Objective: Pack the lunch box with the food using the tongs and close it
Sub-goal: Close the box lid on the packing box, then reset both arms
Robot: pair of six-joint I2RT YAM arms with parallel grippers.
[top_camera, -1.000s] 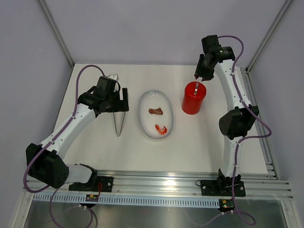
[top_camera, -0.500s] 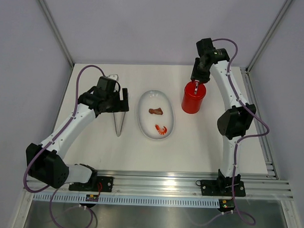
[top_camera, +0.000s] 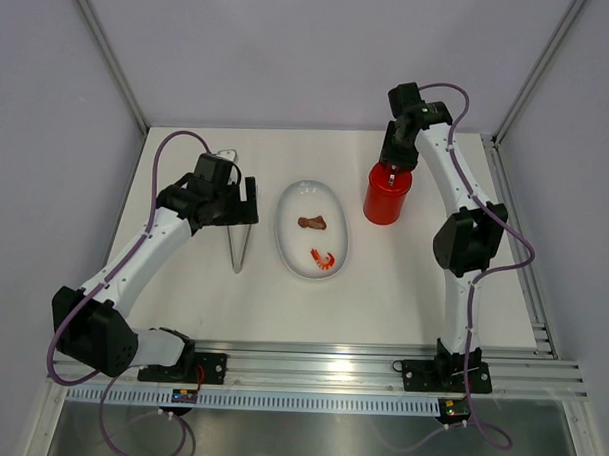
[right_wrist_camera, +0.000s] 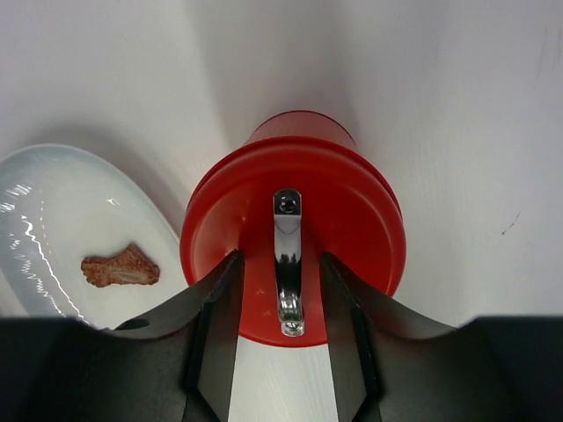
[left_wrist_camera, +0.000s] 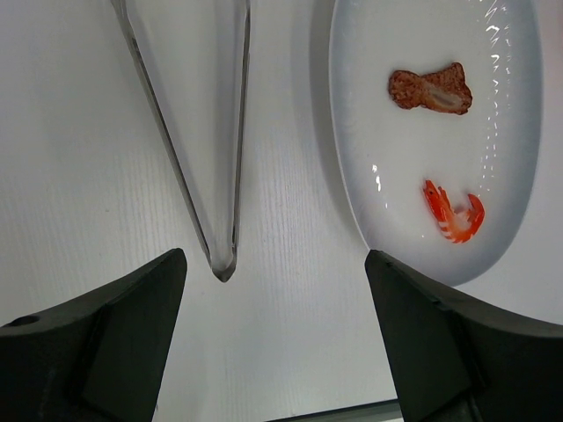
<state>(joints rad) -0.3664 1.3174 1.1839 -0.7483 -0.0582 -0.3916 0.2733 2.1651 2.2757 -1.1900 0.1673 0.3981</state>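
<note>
The red lunch box [top_camera: 386,199] stands right of the white plate with its lid [right_wrist_camera: 352,220] on. My right gripper [top_camera: 394,164] [right_wrist_camera: 280,264] hovers just over the lid, open, one finger on each side of the lid's metal handle [right_wrist_camera: 287,255] with a gap to each. The silver tongs [top_camera: 239,231] [left_wrist_camera: 224,266] lie flat on the table left of the plate. My left gripper [top_camera: 243,208] [left_wrist_camera: 274,259] is open above their joined tip, holding nothing. Food on the plate: a brown piece [top_camera: 312,223] [left_wrist_camera: 430,90] [right_wrist_camera: 120,267] and an orange shrimp [top_camera: 323,259] [left_wrist_camera: 451,214].
The white oval plate [top_camera: 289,242] [left_wrist_camera: 396,176] lies in the middle of the table between the tongs and the lunch box. Grey walls close off the back and sides. A metal rail runs along the near edge by the arm bases.
My right gripper has moved left and down onto the lunch box lid and its jaws have spread a little around the handle. The left arm has not moved.
</note>
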